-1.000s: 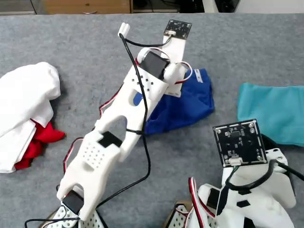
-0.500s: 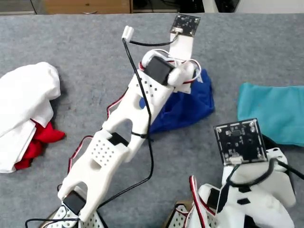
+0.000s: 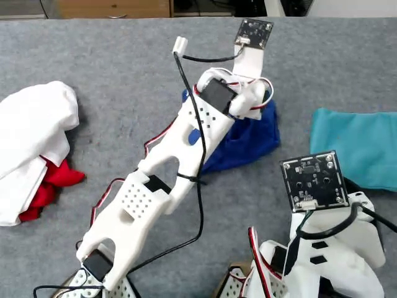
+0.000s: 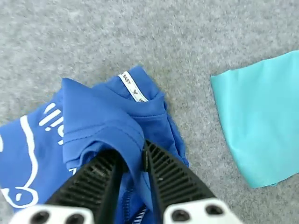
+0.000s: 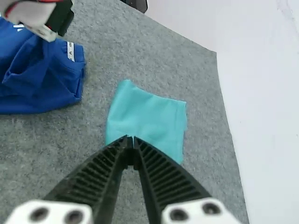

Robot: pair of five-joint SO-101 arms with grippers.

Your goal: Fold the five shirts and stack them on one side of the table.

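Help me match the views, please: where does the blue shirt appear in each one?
High view: the blue shirt lies mid-table, left of the teal shirt.
Left wrist view: the blue shirt, close up, pinched in the left gripper.
Right wrist view: the blue shirt, farther off.
Shared landmark: the teal shirt, flat beside it.

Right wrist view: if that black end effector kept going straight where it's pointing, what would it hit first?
Probably the teal shirt, lying flat just ahead of the right end effector; its height above the shirt is unclear.
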